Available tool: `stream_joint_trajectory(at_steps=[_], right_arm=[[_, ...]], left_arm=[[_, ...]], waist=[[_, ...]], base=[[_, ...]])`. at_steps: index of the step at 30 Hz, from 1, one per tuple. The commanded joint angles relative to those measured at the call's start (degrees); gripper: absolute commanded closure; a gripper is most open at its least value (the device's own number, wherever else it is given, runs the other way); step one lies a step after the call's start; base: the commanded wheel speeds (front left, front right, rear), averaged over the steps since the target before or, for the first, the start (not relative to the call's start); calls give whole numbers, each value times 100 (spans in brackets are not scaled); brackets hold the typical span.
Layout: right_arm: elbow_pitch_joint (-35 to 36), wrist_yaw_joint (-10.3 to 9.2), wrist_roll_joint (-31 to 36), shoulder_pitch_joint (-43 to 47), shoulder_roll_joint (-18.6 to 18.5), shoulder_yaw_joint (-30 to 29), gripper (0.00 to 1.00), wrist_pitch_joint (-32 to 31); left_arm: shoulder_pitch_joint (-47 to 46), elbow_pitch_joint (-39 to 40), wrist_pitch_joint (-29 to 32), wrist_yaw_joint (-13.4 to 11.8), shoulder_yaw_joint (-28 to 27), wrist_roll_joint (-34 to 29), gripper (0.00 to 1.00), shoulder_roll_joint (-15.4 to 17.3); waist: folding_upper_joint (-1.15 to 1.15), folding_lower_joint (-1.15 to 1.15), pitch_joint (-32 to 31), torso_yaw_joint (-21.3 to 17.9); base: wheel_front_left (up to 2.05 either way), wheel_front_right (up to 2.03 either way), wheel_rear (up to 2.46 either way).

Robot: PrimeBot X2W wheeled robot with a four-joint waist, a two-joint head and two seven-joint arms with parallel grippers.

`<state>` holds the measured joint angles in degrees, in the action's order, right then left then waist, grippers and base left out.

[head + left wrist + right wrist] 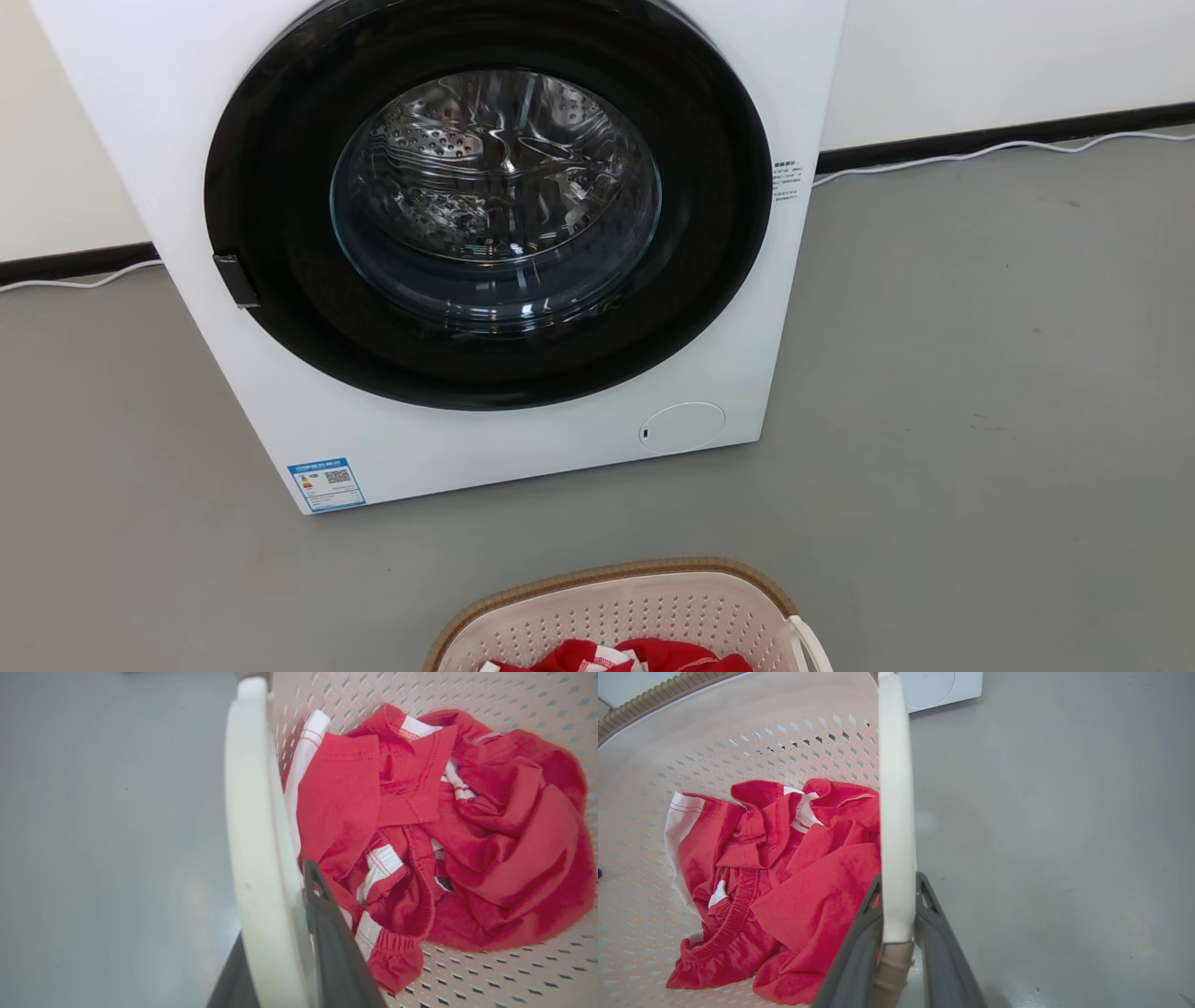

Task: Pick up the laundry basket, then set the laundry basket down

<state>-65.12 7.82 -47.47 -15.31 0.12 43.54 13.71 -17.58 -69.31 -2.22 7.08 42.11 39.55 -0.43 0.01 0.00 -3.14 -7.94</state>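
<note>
Both arms' jaws tight on laundry basket (738, 732) handles (896, 812), wrist views; washing machine (467, 448), head view

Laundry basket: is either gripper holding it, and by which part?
Yes. The left gripper clamps one white side handle of the laundry basket, the right gripper the other.

Head camera high, downward toward washing machine (467, 448); both wrist cameras close over laundry basket (514, 980), red clothes (808, 896) in both
</note>
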Motion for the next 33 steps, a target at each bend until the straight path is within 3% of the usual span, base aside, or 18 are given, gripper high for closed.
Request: stream_joint_trajectory(at_steps=[1,21,33], right_arm=[[-75,-33,-62,-264,-299,13,100,128],[86,-33,147,-313,-299,-230,100,129],[495,-33,615,-711,-299,-657,100,129]], left_arm=[[-135,-71,-60,40,-67,-7,100,346],[-347,-186,-354,41,101,130,100,394],[-1087,-184,-675,-108,164,5,100,533]], waist=[[-1,0,-6,-3],[-1,0,260,-16],[-1,0,1405,78]], base=[[0,0,0],[0,0,0],[0,0,0]])
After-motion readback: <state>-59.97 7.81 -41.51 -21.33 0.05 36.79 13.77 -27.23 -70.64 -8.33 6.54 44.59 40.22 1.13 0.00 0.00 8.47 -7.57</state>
